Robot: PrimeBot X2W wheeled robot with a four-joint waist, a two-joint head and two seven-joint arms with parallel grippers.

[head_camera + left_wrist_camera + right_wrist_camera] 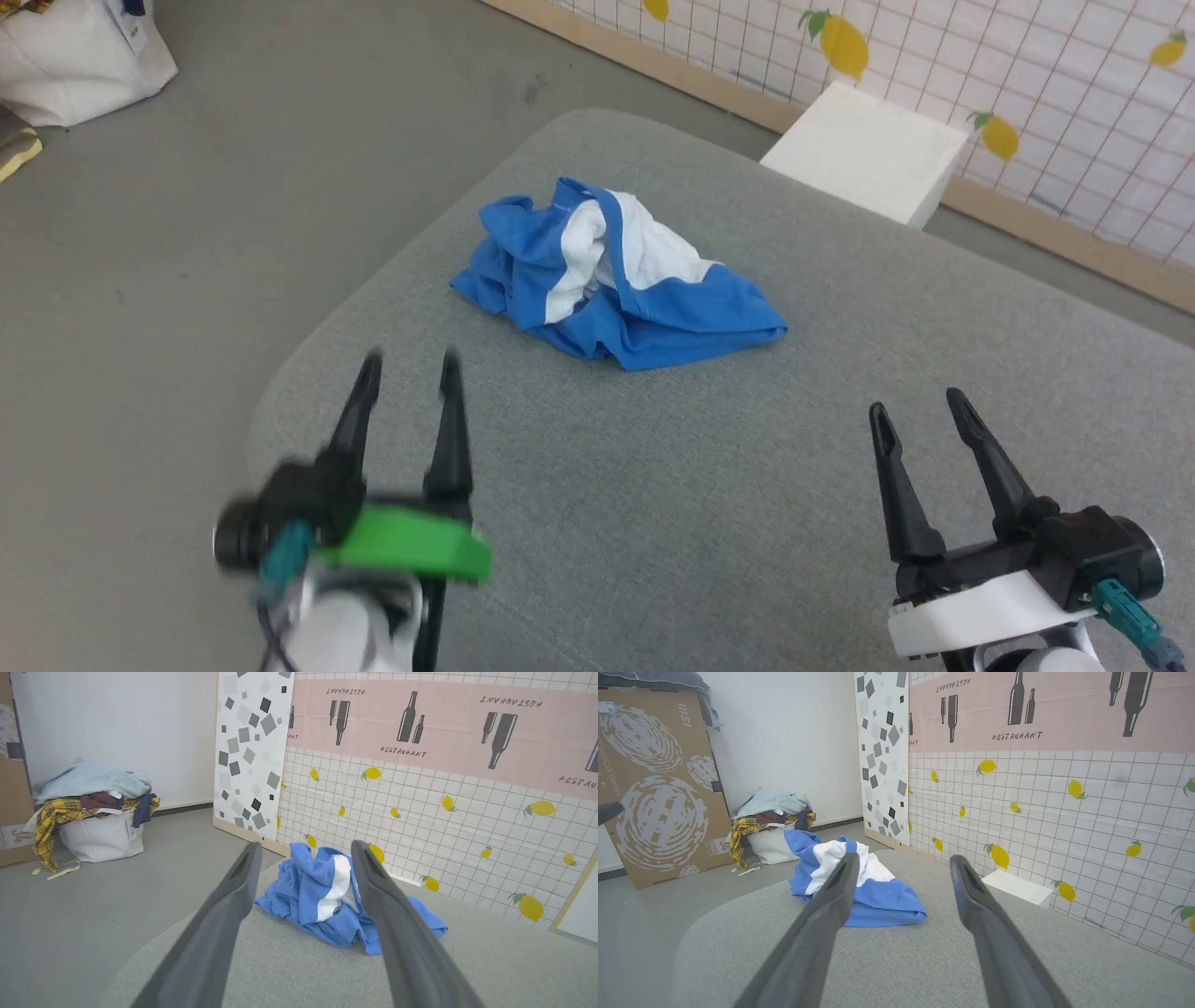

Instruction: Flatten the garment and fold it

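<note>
Nearest, the left hand [412, 362] and right hand [915, 404] hover, both spread wide and empty, over the grey fabric-covered bench [653, 523]. Beyond them, mid-bench, lies the crumpled blue-and-white cotton T-shirt [616, 280], well apart from both hands.

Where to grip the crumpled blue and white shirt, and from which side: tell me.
Probably the blue band along the garment's near edge, toward its right corner, approached low from the robot's side. There the cloth lies flat on the grey surface, while the middle is heaped and bunched.
</note>
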